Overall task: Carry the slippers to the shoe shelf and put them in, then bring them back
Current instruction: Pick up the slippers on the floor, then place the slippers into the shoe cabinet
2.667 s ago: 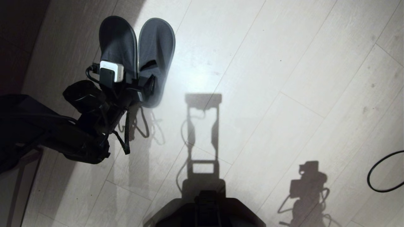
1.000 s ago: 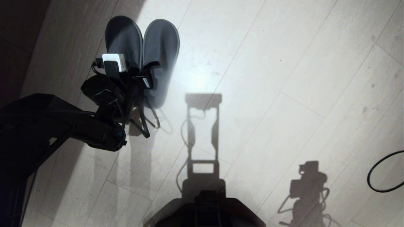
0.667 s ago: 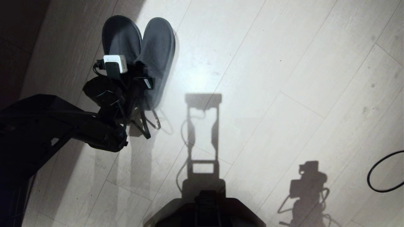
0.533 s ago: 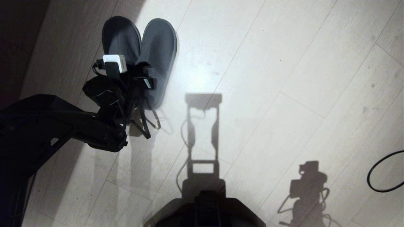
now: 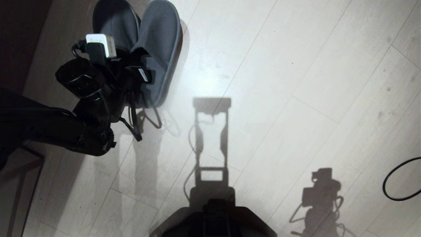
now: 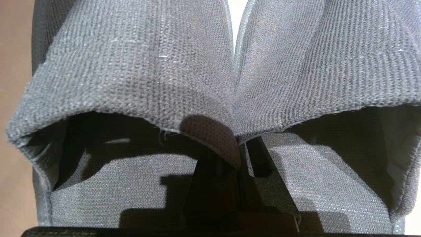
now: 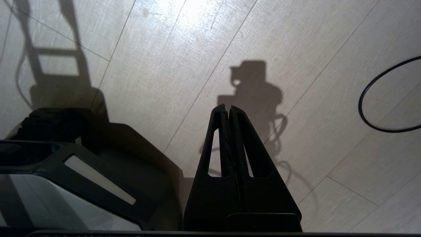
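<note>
The left gripper (image 5: 139, 70) has its jaws clamped on the slippers (image 5: 154, 49), pinching the inner edges of the 2 uppers together where they meet. In the left wrist view the 2 slippers (image 6: 210, 75) fan out to either side of the jaws, toes pointing away from them, and a fold of the grey knit fabric is caught right at the tips. The dark insoles spread on both sides of the jaws, just beside them. In the head view the pair hangs tilted at the end of the left arm (image 5: 65, 128), the soles off the pale plank floor (image 5: 296, 98), with the toes reaching the upper edge of the picture. A white camera box (image 5: 98, 44) sits on the wrist just behind the jaws.

The right gripper (image 7: 227, 110) is parked well above the floor beside the robot's body (image 7: 82, 158), its jaws pressed fully together on nothing, pointing down at the floor (image 7: 164, 65). A loop of black cable (image 7: 384, 95) lies on the floor well apart from those jaws, off to their side. The arm's shadow falls on the planks just past the tips.
</note>
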You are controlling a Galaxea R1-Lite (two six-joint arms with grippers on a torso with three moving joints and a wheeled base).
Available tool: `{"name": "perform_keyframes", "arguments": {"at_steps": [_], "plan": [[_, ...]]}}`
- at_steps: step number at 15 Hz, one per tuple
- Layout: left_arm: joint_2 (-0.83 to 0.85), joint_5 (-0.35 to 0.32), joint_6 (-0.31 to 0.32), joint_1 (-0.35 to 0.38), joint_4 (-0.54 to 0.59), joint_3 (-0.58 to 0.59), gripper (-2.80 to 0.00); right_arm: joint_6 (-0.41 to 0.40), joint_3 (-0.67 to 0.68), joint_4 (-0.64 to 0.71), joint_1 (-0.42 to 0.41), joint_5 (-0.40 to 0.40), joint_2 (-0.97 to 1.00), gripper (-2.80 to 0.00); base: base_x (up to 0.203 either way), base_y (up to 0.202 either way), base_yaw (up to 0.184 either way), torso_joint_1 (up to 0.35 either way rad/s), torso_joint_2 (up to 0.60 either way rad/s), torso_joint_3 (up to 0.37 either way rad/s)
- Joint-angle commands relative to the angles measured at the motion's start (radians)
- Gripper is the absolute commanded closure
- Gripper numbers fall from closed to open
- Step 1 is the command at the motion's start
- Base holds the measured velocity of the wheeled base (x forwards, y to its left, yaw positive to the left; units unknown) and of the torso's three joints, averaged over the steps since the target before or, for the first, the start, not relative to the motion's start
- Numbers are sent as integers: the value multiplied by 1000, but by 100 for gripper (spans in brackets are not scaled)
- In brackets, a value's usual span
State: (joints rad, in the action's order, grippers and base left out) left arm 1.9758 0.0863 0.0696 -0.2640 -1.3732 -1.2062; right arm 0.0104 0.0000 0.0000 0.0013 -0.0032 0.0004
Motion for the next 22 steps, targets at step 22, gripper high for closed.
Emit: {"name": "perform_keyframes", "arguments": {"at_steps": [22], "plan": [[-1249, -221, 43, 182, 558, 809, 0, 0, 0, 0, 0, 0, 0, 0, 0, 0, 0, 0, 0, 0]]}}
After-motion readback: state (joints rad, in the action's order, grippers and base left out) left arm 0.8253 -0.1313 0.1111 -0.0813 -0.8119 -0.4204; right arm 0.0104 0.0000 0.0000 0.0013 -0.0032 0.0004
